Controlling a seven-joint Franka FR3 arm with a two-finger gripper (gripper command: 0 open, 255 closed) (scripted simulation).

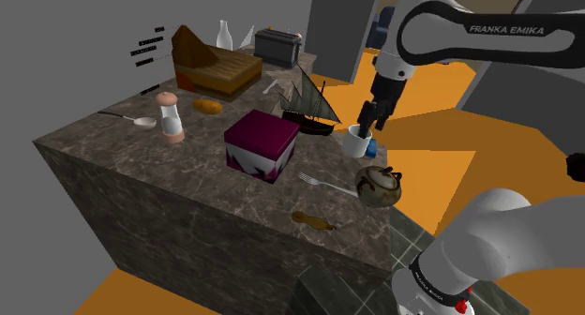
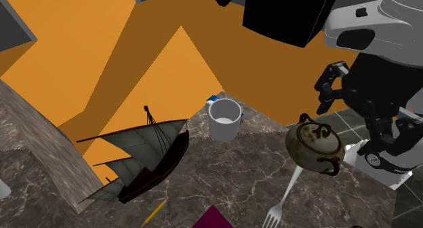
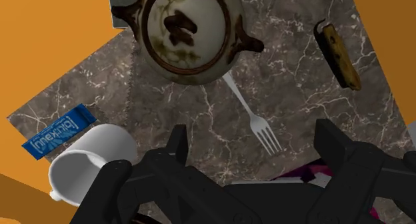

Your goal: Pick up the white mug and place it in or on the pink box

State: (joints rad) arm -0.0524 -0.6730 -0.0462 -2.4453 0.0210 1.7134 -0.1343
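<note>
The white mug (image 2: 224, 118) is standing upright at the marble counter's (image 2: 224, 179) edge, just beside a blue packet (image 3: 59, 135). It is looking rigid, light, slippery and breakable, so pinching its rim wall is seeming safest. The gripper (image 3: 253, 139) is hovering above, jaws spread, holding nothing. I am counting one mug, one pink box (image 1: 261, 146), one teapot (image 2: 314, 144), one fork (image 3: 265, 135) and one model ship (image 2: 139, 159).

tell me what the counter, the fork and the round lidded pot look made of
Counter: dark stone, likely marble, going by the pale veins. Fork: light grey metal, probably steel. Lidded pot: seemingly glazed ceramic, cream with brown stains and rim.
</note>
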